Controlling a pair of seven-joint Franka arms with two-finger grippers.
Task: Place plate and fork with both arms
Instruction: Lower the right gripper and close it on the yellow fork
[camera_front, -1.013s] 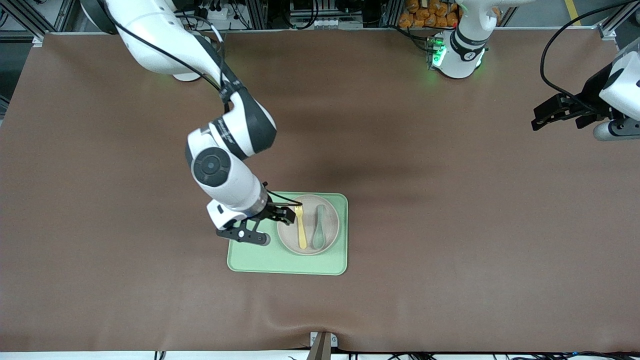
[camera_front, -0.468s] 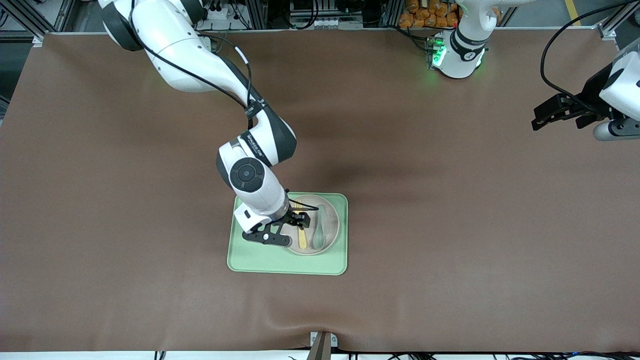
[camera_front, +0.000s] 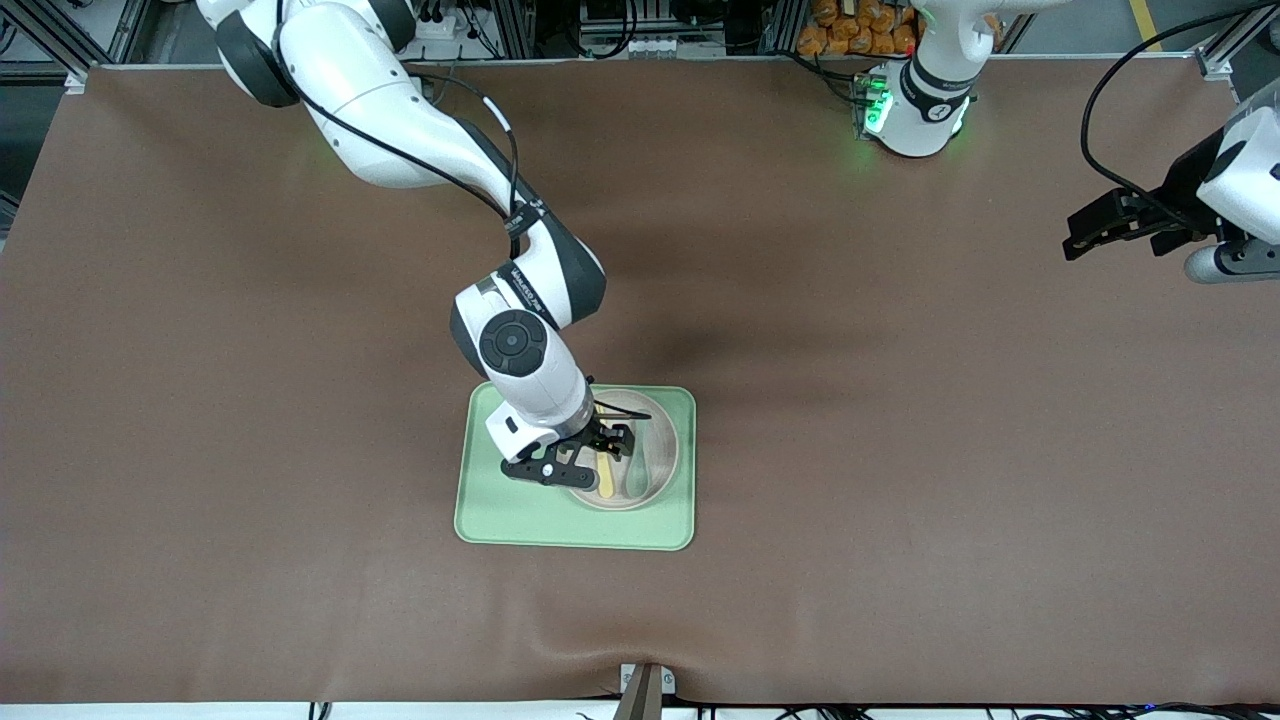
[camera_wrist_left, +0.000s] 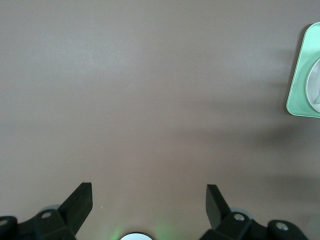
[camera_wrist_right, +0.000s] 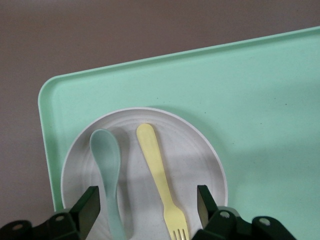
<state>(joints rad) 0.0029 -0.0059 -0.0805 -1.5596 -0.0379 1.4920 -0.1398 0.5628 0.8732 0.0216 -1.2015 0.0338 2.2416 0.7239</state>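
The right gripper (camera_front: 612, 447) hangs low over the plate (camera_front: 660, 470), just below the middle of the front frame, its fingers (camera_wrist_right: 90, 205) spread apart with nothing between them; in the right wrist view they straddle both the fork (camera_wrist_right: 160, 177) and the spoon (camera_wrist_right: 107, 175), the fork's tines lying close by one finger. The step in hand looks like the reach for the fork, with no grasp made. The next move, as I judge it, calls for the gripper to centre over the fork alone, so that closing does not catch the spoon beside it, and to come down until the fingers meet the thin handle. The fork is small, pale yellow, flat, with short tines and a rounded handle end; it lies on the plate alongside the grey-green spoon, the two close but not touching. The plate is round, shallow, off-white with a raised rim, and sits on the green tray (camera_front: 500, 520) toward the left arm's end of it. The tray rests on the brown desk (camera_front: 900, 450). The left gripper (camera_front: 1125, 225) waits at the upper right of the front frame, over bare desk well apart from the tray, its fingers (camera_wrist_left: 80, 202) wide open and empty.
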